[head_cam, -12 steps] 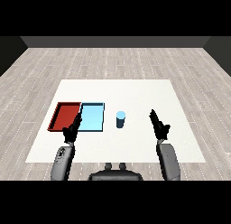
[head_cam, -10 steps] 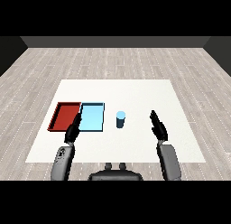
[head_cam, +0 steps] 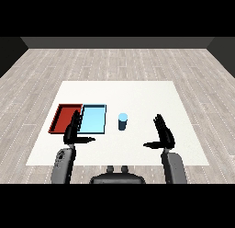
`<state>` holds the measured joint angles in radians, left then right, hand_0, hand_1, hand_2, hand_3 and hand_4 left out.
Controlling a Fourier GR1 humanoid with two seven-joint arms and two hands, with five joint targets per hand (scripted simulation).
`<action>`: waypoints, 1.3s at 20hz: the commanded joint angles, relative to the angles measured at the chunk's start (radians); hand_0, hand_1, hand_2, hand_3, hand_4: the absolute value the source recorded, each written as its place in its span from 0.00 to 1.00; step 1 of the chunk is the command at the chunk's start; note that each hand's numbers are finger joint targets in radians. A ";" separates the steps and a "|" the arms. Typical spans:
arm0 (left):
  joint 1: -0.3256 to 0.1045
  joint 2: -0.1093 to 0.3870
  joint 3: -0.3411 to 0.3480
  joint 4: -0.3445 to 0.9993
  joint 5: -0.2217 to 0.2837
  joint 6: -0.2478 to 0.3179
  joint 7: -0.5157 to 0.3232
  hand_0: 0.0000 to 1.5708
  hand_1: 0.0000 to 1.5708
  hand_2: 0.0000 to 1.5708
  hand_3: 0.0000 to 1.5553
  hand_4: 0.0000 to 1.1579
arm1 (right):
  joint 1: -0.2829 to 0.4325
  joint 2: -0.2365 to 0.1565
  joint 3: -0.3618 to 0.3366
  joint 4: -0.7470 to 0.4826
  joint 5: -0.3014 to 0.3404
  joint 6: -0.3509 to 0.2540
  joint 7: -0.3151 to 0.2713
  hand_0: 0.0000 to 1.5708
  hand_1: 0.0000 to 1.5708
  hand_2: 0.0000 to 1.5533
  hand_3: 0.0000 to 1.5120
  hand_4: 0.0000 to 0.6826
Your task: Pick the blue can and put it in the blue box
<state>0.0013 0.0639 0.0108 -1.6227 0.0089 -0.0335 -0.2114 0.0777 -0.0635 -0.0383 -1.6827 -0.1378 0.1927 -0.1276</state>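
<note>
Grey plank flooring surrounds your white worktop point(head_cam: 137, 91). Your left robot hand point(head_cam: 72, 130) hangs over the near edge where the red tray point(head_cam: 62, 117) meets the blue tray point(head_cam: 94, 119), fingers straight and spread wide, thumb pointing inward, holding nothing. Your right robot hand point(head_cam: 164, 134) is likewise wide, fingers straight, thumb stuck out toward the middle, nothing in it. You'll find the can point(head_cam: 122, 121) standing upright between your two hands, just right of the blue tray, ahead and to the left of your right robot hand, clear of both.
</note>
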 commanded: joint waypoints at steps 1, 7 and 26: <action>0.046 0.002 0.008 -0.007 0.038 -0.054 -0.115 0.00 0.00 0.00 0.00 0.00 | 0.026 -0.031 -0.048 -0.052 -0.112 0.082 -0.010 0.00 0.00 0.00 0.00 0.00; 0.107 -0.051 -0.054 -0.130 -0.014 0.003 -0.094 0.00 0.00 0.00 0.00 0.00 | 0.079 -0.004 -0.023 -0.018 -0.062 0.095 -0.097 0.00 0.00 0.00 0.00 0.00; 0.033 -0.020 0.015 -0.098 0.042 -0.022 -0.055 0.00 0.00 0.00 0.00 0.00 | -0.336 0.063 0.002 0.427 -0.116 -0.106 -0.062 0.00 0.00 0.00 0.00 0.00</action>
<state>0.0228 0.0461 0.0366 -1.6654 0.0509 -0.0624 -0.3053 -0.1365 -0.0096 -0.0463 -1.4063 -0.2410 0.1480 -0.1543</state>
